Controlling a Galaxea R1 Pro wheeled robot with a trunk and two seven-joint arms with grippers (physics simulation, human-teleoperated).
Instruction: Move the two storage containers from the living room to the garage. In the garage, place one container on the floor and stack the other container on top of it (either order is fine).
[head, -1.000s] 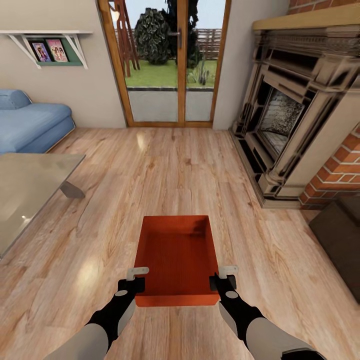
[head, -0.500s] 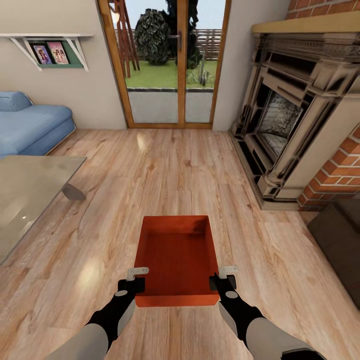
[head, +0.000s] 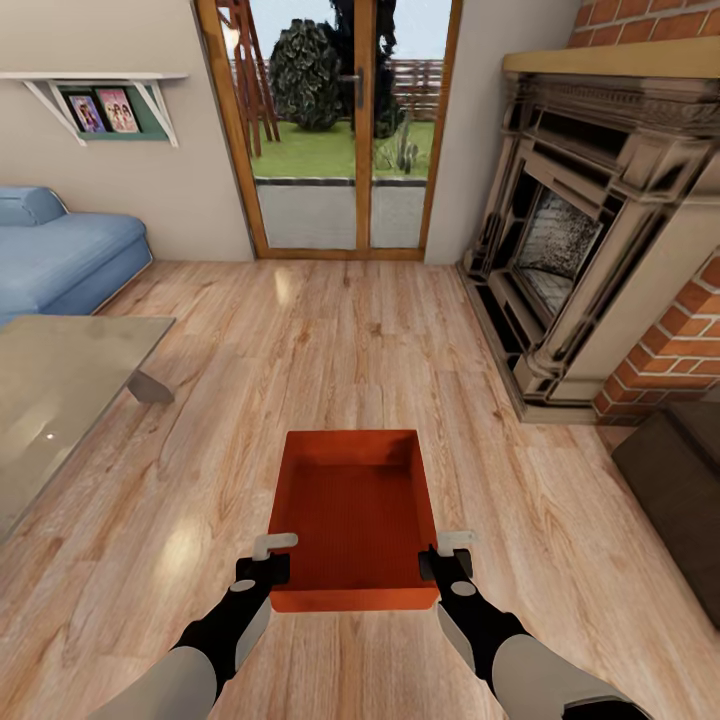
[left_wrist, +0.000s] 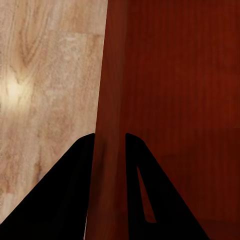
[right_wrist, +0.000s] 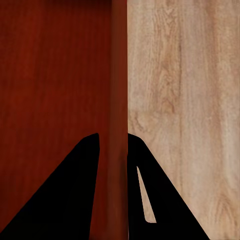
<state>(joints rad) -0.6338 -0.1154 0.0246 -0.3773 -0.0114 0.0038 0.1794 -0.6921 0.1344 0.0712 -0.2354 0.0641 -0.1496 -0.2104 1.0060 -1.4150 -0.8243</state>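
Head camera looks down over the container (head: 355, 515); both wrist cameras press close to its walls.

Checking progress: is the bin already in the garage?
No, the storage container is held over light wood planks, with the brick fireplace nearby.

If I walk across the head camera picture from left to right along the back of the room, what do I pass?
Sofa → shelf → glass doors → fireplace.
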